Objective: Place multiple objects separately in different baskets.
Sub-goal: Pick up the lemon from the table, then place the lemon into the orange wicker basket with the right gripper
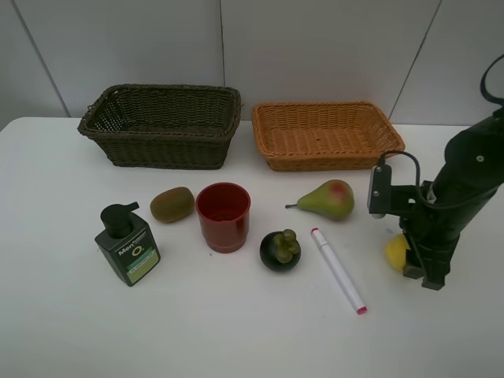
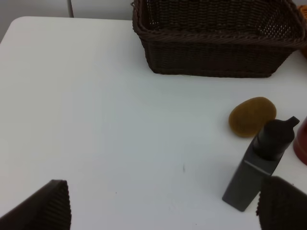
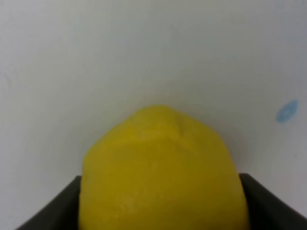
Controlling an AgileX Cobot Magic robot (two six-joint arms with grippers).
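White table (image 1: 236, 339) up. The dark wicker basket (image 1: 165, 150) and orange wicker basket (image 1: 315, 161) sit side by side along the far edge. My left fingers (image 2: 45, 208) hang spread wide toward the left edge, nothing between them. Near the right edge, my right fingers (image 3: 273, 206) are closed against both flanks of the yellow lemon (image 3: 160, 177), which rests on the table. This looks like the pick-up step to me. Next I'd want a clean straight lift, then a carry over a basket's rim without clipping it.
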